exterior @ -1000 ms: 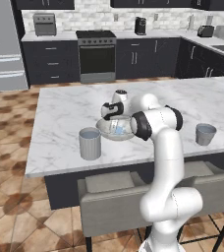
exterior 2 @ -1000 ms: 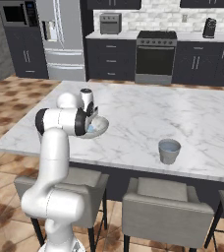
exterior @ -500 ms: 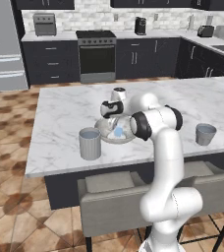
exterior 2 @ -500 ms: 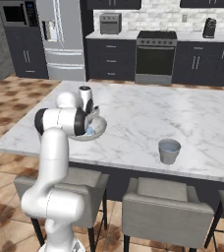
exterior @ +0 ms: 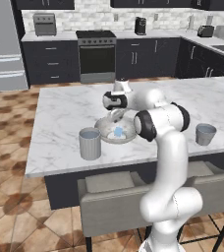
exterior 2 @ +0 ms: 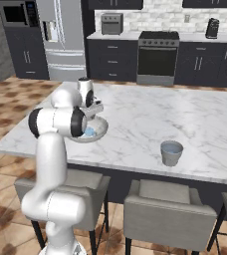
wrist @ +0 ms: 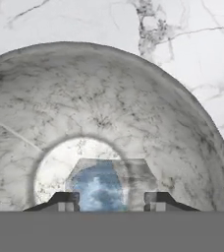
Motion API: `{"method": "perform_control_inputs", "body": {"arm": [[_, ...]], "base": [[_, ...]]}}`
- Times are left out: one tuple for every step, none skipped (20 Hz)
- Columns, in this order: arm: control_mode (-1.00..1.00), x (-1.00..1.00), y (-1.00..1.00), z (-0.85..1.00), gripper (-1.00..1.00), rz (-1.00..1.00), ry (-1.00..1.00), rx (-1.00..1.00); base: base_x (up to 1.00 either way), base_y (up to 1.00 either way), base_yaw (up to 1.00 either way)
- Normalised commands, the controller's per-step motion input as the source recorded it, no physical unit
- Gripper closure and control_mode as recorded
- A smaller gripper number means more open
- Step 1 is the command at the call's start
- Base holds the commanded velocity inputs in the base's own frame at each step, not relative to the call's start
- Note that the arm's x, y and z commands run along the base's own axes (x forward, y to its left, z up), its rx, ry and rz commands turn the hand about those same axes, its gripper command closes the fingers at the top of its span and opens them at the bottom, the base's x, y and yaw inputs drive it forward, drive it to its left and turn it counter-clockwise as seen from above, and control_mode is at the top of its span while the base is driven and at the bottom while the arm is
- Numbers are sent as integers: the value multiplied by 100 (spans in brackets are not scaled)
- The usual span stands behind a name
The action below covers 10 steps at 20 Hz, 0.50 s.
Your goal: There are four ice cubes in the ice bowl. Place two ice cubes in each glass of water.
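now | gripper (wrist: 109,199) jaws apart | ice cube (wrist: 100,189) between fingertips, lifted off ice bowl (wrist: 148,113) floor

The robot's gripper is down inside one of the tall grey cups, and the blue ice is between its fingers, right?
Not quite. The gripper is above the ice bowl, the wide shallow one, not a cup. The hand view shows the bowl's curved wall all around, with a clear ice cube held between the finger tips. The two glasses stand apart on the counter in the left base view.
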Motion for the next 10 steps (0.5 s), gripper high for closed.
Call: {"method": "perform_control_inputs", "body": {"arm": [[-100, -81, -66, 7, 100, -50, 0, 0], [-100, -79, -70, 0, 100, -51, 0, 0], [-100, -79, -71, 0, 100, -51, 0, 0], [-100, -81, -71, 0, 100, -50, 0, 0], [-100, -84, -69, 5, 100, -49, 0, 1], [-100, -89, -66, 21, 100, -47, 0, 2], [-100, -90, -64, 28, 100, -46, 0, 1], [-100, -93, -64, 30, 100, -46, 0, 0], [-100, -94, -63, 33, 100, -46, 0, 0], [-100, -93, -61, 37, 100, -46, 0, 0]], "base": [[0, 0, 0], [0, 0, 0], [0, 0, 0], [0, 0, 0], [0, 0, 0], [0, 0, 0], [0, 0, 0], [0, 0, 0], [0, 0, 0], [0, 0, 0]]}}
